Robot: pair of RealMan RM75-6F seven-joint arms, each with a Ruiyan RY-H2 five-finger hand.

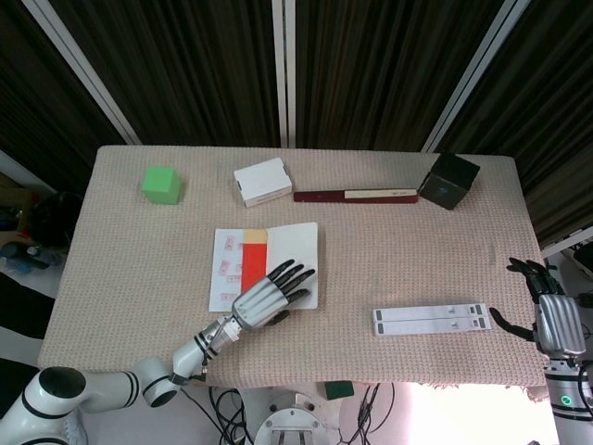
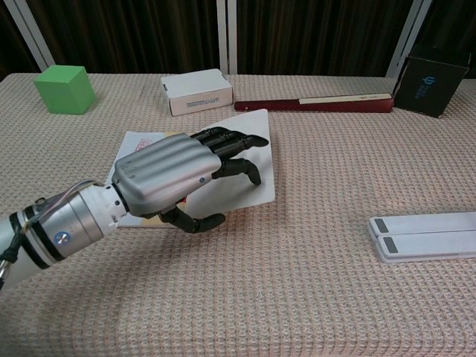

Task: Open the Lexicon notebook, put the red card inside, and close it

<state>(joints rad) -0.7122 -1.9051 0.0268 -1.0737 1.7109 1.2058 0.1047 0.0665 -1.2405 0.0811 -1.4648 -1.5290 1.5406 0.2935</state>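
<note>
The Lexicon notebook (image 1: 225, 269) lies open at the table's middle, its printed left page flat. The red card (image 1: 253, 263) sits on that page by the spine, partly hidden behind my left hand (image 1: 264, 297). This hand grips the white right cover (image 1: 298, 246), fingers on top and thumb beneath at its near edge. In the chest view the cover (image 2: 256, 149) tilts up off the cloth, and my left hand (image 2: 175, 175) hides the card. My right hand (image 1: 553, 318) hangs beyond the table's right edge, fingers apart, holding nothing.
A green cube (image 1: 161, 184) stands at the back left, with a white box (image 1: 262, 182) beside a long dark red case (image 1: 356, 197). At the back right is a black box (image 1: 448, 181). A flat white double strip (image 1: 431, 320) lies at the front right.
</note>
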